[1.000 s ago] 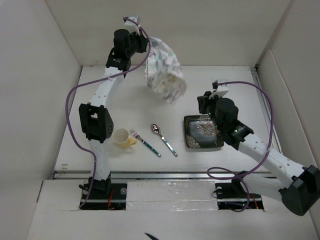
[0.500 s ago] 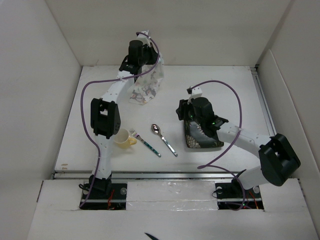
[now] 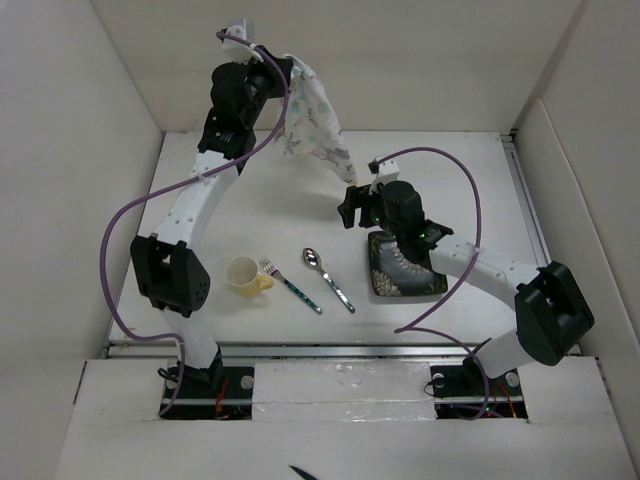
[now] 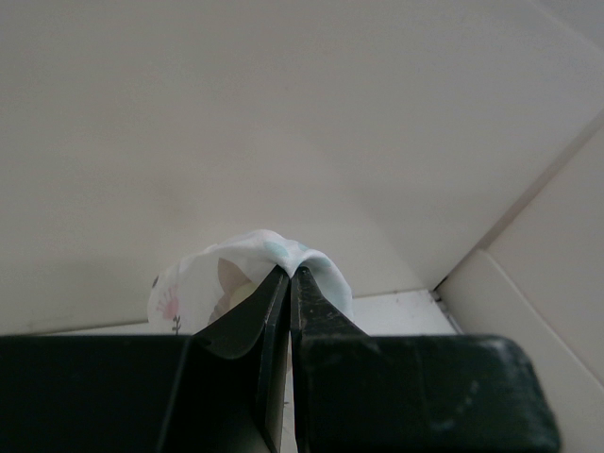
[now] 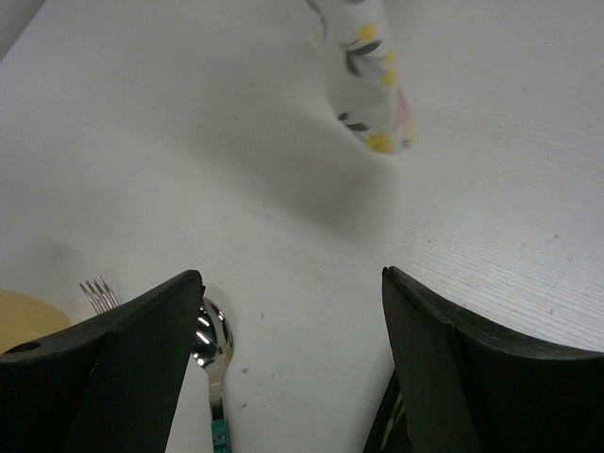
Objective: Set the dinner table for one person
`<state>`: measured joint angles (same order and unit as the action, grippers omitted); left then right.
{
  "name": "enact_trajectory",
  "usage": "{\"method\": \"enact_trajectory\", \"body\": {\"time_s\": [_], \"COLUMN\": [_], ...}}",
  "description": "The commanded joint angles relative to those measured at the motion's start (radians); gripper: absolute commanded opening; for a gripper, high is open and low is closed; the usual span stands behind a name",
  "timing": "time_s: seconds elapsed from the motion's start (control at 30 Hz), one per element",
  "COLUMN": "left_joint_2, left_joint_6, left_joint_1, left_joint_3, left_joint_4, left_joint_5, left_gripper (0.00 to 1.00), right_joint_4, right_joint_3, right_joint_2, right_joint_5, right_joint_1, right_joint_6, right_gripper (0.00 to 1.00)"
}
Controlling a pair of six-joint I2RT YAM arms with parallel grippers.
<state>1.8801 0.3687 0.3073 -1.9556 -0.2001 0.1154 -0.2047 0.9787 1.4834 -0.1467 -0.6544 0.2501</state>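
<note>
White floral-printed cloth placemat: one edge pinched between the closed jaws of the left gripper, raised high, the rest draped down and away from the fingertips, clear of the surface beneath. In the left wrist view, a fold of the placemat bulging just beyond the shut tips of the left gripper and lapped over both of them.

Right gripper: jaws spread wide, nothing between them, well above the dinner table. In the right wrist view, the spoon, bare dinner table and an edge of the plate in the gap of the right gripper; bottom corner of the placemat hanging ahead of and above the jaws, touching neither finger.

Spoon: metal bowl, teal patterned handle, flat on the table; bowl just inside one right finger.

Fork: matching handle, beside the spoon; tines just outside that same finger.

Cup: pale yellow, upright, touching or nearly touching the fork tines, farther out from the right jaws.

Plate: dark, square, flower pattern, behind the right jaws, partly under that arm's wrist.

Dinner table: plain white, below both pairs of jaws, far beneath the left pair, less far beneath the right pair.
</note>
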Motion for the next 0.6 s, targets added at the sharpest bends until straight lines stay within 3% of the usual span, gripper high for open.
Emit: {"method": "enact_trajectory", "body": {"time_s": [0.0, 0.13, 0.17, 0.23, 0.3, 0.43, 0.5, 0.57], "left_joint_2": [-0.068, 0.003, 0.020, 0.066, 0.091, 0.093, 0.070, 0.053], "left_joint_6": [0.050, 0.166, 0.237, 0.301, 0.349, 0.297, 0.265, 0.173], "left_joint_1": [-0.010, 0.045, 0.055, 0.055, 0.064, 0.075, 0.075, 0.075], "left_joint_3": [0.213, 0.337, 0.365, 0.385, 0.403, 0.379, 0.357, 0.324], "left_joint_4": [-0.198, -0.225, -0.229, -0.252, -0.275, -0.254, -0.222, -0.197], "left_joint_5": [-0.065, -0.068, -0.063, -0.036, 0.013, 0.007, -0.043, -0.153], "left_gripper": [0.00, 0.00, 0.00, 0.03, 0.14, 0.29, 0.36, 0.41], "right_joint_4": [-0.051, -0.061, -0.056, -0.052, -0.033, -0.038, -0.048, -0.058], "right_joint_3": [0.008, -0.009, -0.012, -0.023, -0.032, -0.040, -0.032, -0.009], "right_joint_2": [-0.009, 0.000, 0.002, -0.002, -0.003, 0.015, 0.037, 0.084], "right_joint_5": [0.010, 0.009, 0.000, -0.005, -0.014, 0.012, 0.056, 0.081], "right_joint_1": [0.027, 0.036, 0.036, 0.045, 0.055, 0.064, 0.064, 0.049], "right_joint_6": [-0.002, 0.009, 0.009, 0.009, 0.005, 0.000, 0.000, -0.002], "right_gripper": [0.82, 0.72, 0.56, 0.37, 0.05, 0.00, 0.11, 0.29]}}
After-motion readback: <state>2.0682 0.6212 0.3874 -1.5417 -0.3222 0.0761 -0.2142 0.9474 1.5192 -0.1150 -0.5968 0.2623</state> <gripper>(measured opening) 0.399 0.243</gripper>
